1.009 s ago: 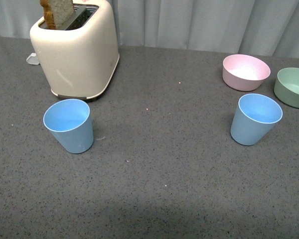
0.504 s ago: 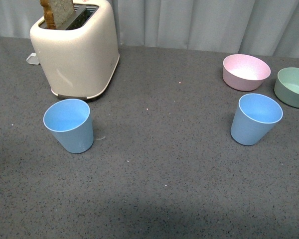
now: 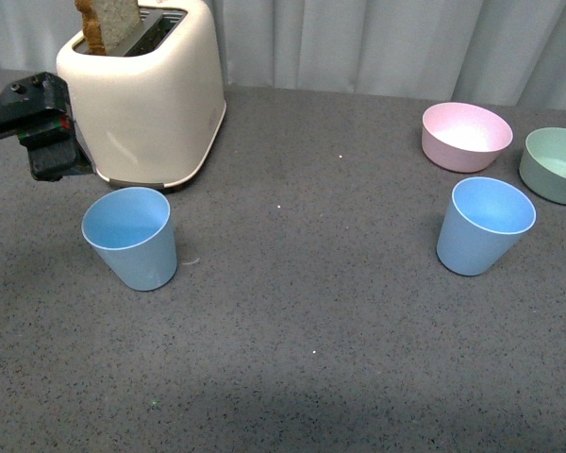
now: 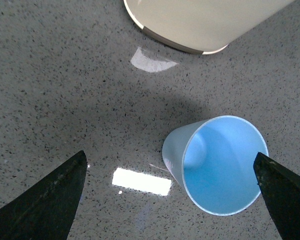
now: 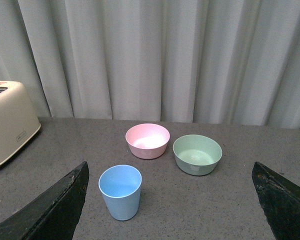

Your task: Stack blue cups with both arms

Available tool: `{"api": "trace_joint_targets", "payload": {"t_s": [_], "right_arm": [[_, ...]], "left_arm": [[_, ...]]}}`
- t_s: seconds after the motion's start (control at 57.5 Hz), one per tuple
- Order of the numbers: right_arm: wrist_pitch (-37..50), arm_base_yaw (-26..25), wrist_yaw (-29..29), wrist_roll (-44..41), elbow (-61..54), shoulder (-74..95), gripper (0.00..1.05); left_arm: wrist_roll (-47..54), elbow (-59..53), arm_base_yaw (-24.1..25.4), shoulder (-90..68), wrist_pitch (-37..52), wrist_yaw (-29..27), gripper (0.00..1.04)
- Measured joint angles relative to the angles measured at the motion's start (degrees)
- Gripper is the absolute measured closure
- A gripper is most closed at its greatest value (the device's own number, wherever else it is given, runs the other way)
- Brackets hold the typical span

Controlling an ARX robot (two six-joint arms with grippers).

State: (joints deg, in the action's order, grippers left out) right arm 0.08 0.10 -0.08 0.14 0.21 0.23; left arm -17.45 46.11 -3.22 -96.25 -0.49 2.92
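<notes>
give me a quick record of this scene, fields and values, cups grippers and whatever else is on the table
left blue cup: upright, empty, in front of the toaster, not touching it
right blue cup: upright, empty, near the pink bowl and green bowl
stacked: no, cups far apart
left gripper: open, close to left blue cup, not touching
right gripper: open, well back from right blue cup
bread slice: sticking out of toaster
table: dark grey, speckled

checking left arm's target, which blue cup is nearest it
The blue cup by the toaster, under the left gripper; the other cup stands by the pink bowl.
</notes>
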Motion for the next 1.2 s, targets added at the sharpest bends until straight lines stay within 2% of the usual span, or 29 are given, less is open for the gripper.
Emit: {"api": "trace_joint_targets", "payload": {"t_s": [0.139,0.47,0.661,0.783,1.026,1.061,1.2], "right_arm": [[0.0,0.0,0.0,0.0,0.0,0.0,0.1],[0.0,0.0,0.0,0.0,0.0,0.0,0.1],[0.0,0.0,0.0,0.0,0.0,0.0,0.1],[0.0,0.0,0.0,0.0,0.0,0.0,0.1],[0.0,0.0,0.0,0.0,0.0,0.0,0.1],[0.0,0.0,0.0,0.0,0.0,0.0,0.1],[0.0,0.0,0.0,0.0,0.0,0.0,0.1]], "left_arm": [[-0.85,1.53,-1.49,-3.85,-0.39,1.84,0.07],[-1.79,5.66,-3.3,-11.41,-1.81,1.81,0.08],[-3.08,7.45,-3.19,-13.94,-2.75,1.73,0.36],[-3.74,8.11,-3.04,-14.38,-3.43,2.21,0.63],[-3.69,8.28,-3.17,-14.56,-5.14,3.28,0.98],[-3.89,8.28,-3.19,-14.56,-5.25,3.3,1.02],[-3.74,8.31,-3.65,-14.23,-5.79,3.52,1.01]]}}
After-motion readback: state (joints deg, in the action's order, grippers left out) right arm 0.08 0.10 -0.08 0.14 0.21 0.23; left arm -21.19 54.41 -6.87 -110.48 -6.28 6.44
